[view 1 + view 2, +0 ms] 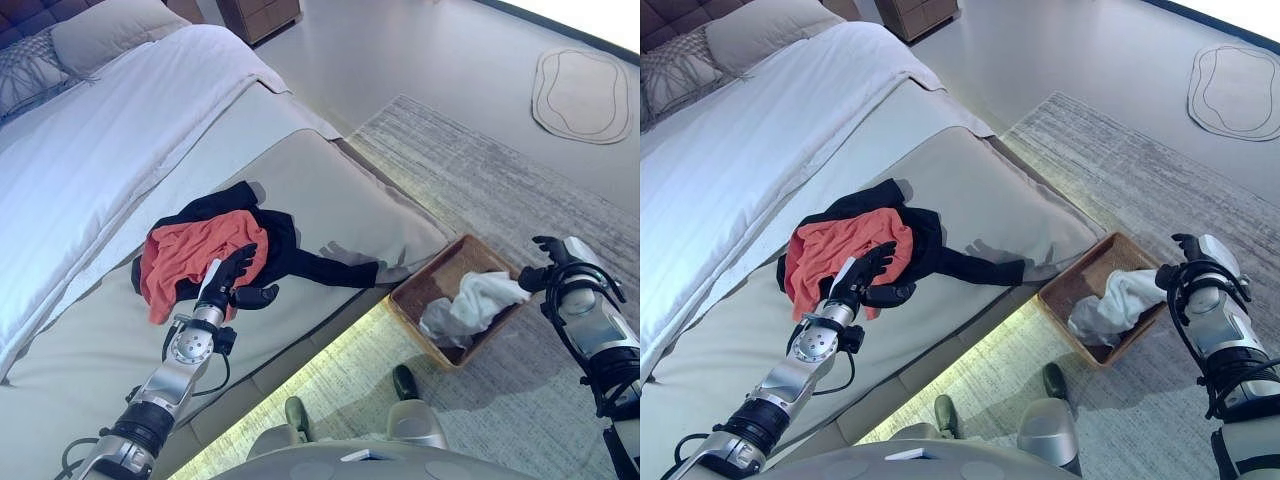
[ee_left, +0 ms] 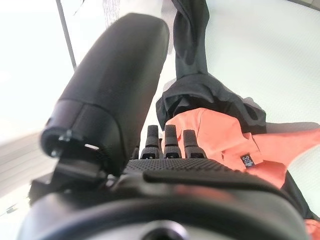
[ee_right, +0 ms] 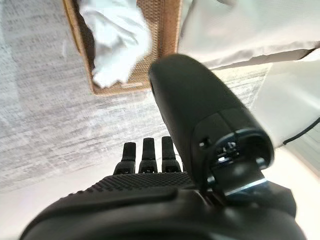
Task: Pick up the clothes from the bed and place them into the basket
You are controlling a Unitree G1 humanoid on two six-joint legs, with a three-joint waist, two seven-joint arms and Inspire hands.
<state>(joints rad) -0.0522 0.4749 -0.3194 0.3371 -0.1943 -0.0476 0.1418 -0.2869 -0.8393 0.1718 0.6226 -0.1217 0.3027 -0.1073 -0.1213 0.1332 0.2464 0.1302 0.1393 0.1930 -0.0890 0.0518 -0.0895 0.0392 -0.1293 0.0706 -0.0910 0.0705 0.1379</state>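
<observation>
- Your left hand point(image 1: 232, 283) sits at the near edge of the clothing pile on the bed point(image 1: 330, 200), fingers straight and spread, thumb out to the side, holding nothing. Its wrist view shows the fingertips reaching toward the cloth; contact cannot be confirmed.
- Your right hand point(image 1: 553, 262) hovers empty over the rug to the right of the basket point(image 1: 1060, 300), fingers relaxed and uncurled.
- The clothes still to be moved are an orange garment point(image 1: 190, 255) lying on top of a black garment point(image 1: 285, 245), both on the beige cover near the bed's edge. A black sleeve trails toward the basket side.
- The basket stands on the floor just beside the bed and already holds a white garment point(image 1: 470, 305).
- Risk, partial grasp: the two garments overlap. If you close on the orange layer alone, the black one likely stays behind or drags partway and drops.
- Risk, trailing sleeve: a lift from the pile's near edge may leave the sleeve hanging, where it could catch on the bed edge or fall outside the basket rim.
- Risk, snagging the cover: the beige cover is soft, so a deep closure could pinch it together with the clothes.
- Surface: the bed carries a white duvet point(image 1: 120, 140) and pillows point(image 1: 100, 35) on its far side, well apart from the pile.
- Room: a grey patterned rug point(image 1: 500, 190) lies under the basket, a small oval mat point(image 1: 583, 95) sits on the bare floor beyond, and a wooden cabinet point(image 1: 260, 15) stands past the bed.
</observation>
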